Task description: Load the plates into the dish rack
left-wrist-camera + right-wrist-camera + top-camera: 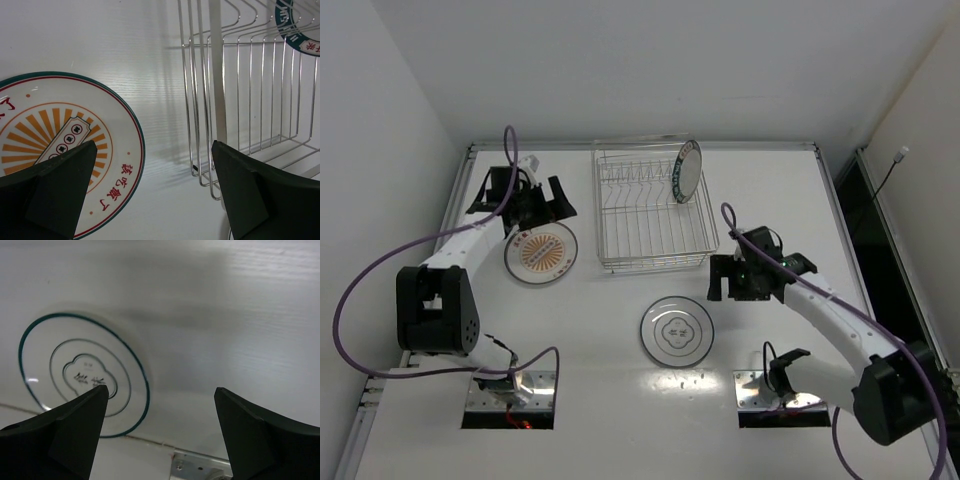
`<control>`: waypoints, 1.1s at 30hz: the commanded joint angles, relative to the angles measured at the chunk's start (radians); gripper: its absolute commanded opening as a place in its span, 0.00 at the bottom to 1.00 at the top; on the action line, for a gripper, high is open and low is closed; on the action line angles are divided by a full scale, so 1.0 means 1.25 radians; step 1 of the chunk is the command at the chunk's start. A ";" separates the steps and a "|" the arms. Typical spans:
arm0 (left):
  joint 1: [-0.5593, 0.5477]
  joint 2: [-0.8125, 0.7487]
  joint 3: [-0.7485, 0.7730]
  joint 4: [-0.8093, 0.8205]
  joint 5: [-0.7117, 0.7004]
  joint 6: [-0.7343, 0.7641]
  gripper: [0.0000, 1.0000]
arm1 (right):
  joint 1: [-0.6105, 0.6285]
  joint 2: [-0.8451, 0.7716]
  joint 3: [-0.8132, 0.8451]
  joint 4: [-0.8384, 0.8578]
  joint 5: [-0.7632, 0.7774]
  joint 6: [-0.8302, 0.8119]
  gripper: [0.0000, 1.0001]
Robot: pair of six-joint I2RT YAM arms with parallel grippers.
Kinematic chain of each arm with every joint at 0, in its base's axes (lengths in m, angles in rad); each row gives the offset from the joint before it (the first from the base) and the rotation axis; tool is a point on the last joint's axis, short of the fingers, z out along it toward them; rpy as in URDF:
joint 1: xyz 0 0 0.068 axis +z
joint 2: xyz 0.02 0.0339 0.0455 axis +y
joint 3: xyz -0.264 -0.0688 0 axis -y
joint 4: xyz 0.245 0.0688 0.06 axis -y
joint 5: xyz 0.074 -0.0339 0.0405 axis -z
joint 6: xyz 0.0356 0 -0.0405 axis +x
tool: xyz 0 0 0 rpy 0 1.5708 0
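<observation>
Overhead, you had the rack [655, 215] at the middle of the table's [800, 200] far edge. One teal-rimmed plate [686, 170] stood on edge, tilted, at the rack's far right corner.

Orange plate [541, 254]: flat on the table, just left of the rack's near left corner, toward the left edge.

White plate [677, 331]: flat near the table's centre, on the near-edge side of the rack and apart from it.

Your left gripper [154, 150] hung at the far side of the orange plate, beside the rack's left side. Its jaws were spread wide and pinched nothing. The left wrist view put the orange plate's rim by one jaw and the rack's corner wires by the other.

Your right gripper [161, 390] hung just right of the white plate, toward the right edge. Its jaws were likewise spread wide and empty. The right wrist view showed the white plate off to one side, untouched.
</observation>
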 commanded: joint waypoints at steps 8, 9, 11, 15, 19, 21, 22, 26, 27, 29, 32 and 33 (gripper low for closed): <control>0.007 0.030 0.057 -0.033 -0.024 0.015 0.99 | -0.090 0.092 -0.166 0.193 -0.462 0.152 0.81; 0.007 0.030 0.057 -0.033 -0.024 0.015 0.99 | -0.090 0.092 -0.183 0.233 -0.478 0.168 0.81; 0.007 0.030 0.057 -0.041 -0.024 0.022 0.99 | -0.108 0.100 -0.183 0.223 -0.463 0.168 0.80; 0.007 0.030 0.057 -0.042 -0.024 0.022 0.99 | -0.125 0.133 -0.192 0.222 -0.480 0.159 0.80; 0.007 0.044 0.072 -0.042 -0.017 0.022 0.99 | -0.142 0.182 -0.185 0.240 -0.506 0.132 0.77; 0.007 0.044 0.072 -0.049 -0.017 0.022 0.99 | -0.142 0.210 -0.185 0.249 -0.516 0.125 0.73; 0.007 0.044 0.072 -0.049 -0.017 0.022 0.99 | -0.152 0.220 -0.185 0.256 -0.527 0.113 0.69; 0.007 0.044 0.072 -0.049 -0.017 0.022 0.99 | -0.160 0.282 -0.157 0.264 -0.550 0.066 0.43; 0.007 0.044 0.072 -0.049 -0.017 0.022 0.99 | -0.160 0.295 -0.146 0.264 -0.551 0.054 0.39; 0.007 0.044 0.072 -0.049 -0.017 0.022 0.99 | -0.160 0.320 -0.136 0.271 -0.551 0.047 0.30; 0.007 0.044 0.072 -0.056 -0.017 0.022 0.99 | -0.160 0.332 -0.128 0.271 -0.551 0.039 0.10; 0.007 0.044 0.072 -0.056 -0.017 0.022 0.99 | -0.167 0.339 -0.128 0.271 -0.551 0.039 0.06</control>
